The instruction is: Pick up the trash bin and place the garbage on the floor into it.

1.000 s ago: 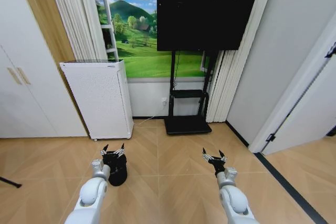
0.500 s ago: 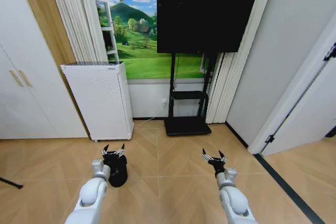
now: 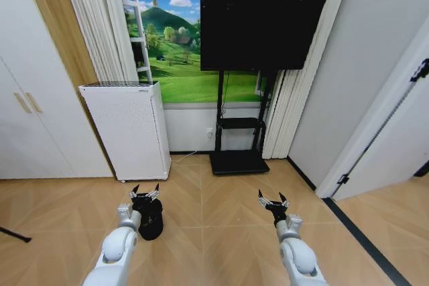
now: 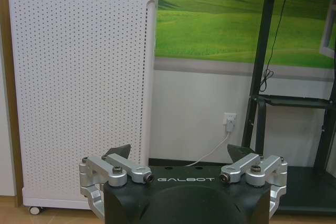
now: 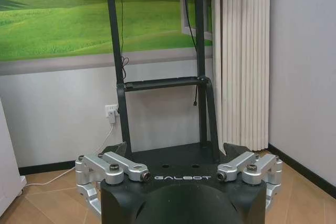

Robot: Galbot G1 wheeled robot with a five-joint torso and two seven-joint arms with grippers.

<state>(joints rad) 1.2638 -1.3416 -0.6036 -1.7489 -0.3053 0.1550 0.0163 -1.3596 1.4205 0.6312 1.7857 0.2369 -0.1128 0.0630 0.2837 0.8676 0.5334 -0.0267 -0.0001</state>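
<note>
Head view: both arms extend forward, low over the floor. Left gripper has jaws spread open, nothing held; it sits in front of the bin, which stands upright on the parquet just behind and below the jaws. Whether they touch, cannot tell. Right gripper also has jaws spread, holding nothing, well apart from the bin. White perforated unit stands against the wall beyond the bin; TV stand beside it.
</note>
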